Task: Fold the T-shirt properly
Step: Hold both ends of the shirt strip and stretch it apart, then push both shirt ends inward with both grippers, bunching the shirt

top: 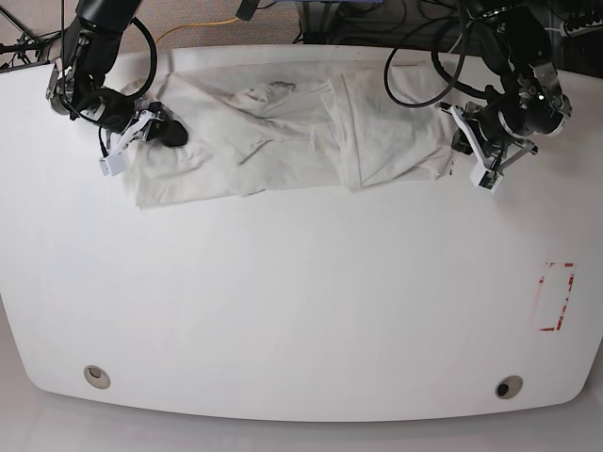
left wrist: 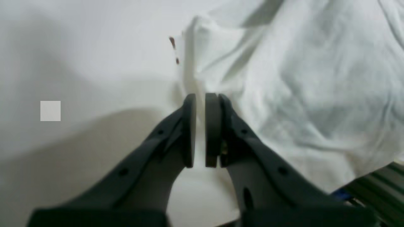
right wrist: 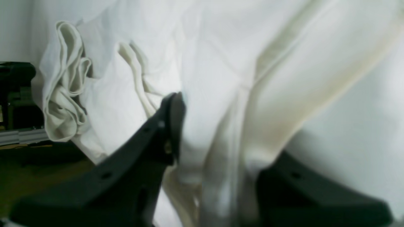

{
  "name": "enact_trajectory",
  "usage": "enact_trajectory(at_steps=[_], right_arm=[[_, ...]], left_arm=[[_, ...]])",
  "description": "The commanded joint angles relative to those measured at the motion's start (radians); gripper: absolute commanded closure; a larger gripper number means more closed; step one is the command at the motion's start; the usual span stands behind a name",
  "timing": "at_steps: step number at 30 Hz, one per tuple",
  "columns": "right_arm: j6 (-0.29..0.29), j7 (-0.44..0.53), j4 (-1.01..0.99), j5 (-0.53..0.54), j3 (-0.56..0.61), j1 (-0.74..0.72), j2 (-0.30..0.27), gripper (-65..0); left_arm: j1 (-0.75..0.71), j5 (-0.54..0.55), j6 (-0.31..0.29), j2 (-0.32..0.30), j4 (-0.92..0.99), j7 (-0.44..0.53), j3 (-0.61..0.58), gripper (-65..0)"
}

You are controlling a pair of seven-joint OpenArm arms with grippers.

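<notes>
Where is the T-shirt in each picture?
Left wrist: the T-shirt fills the upper right, beyond the left gripper.
Right wrist: it fills most of the picture, bunched between the right gripper's jaws.
Base: it lies stretched along the table's far edge, between the two arms.
Shared landmark: the white table.

Right gripper (right wrist: 202, 126) has a fold of the T-shirt (right wrist: 221, 63) between its jaws. Left wrist view's blurry, shirt lettering nowhere visible.
</notes>
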State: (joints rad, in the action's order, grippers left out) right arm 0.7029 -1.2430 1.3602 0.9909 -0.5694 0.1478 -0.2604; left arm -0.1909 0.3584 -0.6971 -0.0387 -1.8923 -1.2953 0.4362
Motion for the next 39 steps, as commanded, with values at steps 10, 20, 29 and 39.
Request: enact_trajectory(at_steps=[10, 20, 29, 39], right_arm=[[-0.005, -0.014, 0.009, -0.007, -0.004, -0.006, -0.015, -3.3], [-0.005, -0.014, 0.038, -0.008, -0.004, -0.004, -0.015, -3.2], [-0.005, -0.021, 0.209, -0.002, -0.002, 0.032, -0.009, -3.0], [-0.084, -0.022, 0.450, -0.002, -0.007, 0.077, 0.005, -2.9]], left_arm=[[-0.026, 0.115, -0.001, 0.001, -0.013, 0.004, -0.001, -4.3], [-0.020, 0.120, -0.001, -0.005, 0.162, 0.026, -0.040, -4.3], [-0.017, 0.120, -0.001, 0.000, 0.236, 0.067, -0.090, -4.3], [0.123, 0.113, -0.001, 0.029, 0.342, 0.069, -0.115, -4.3]])
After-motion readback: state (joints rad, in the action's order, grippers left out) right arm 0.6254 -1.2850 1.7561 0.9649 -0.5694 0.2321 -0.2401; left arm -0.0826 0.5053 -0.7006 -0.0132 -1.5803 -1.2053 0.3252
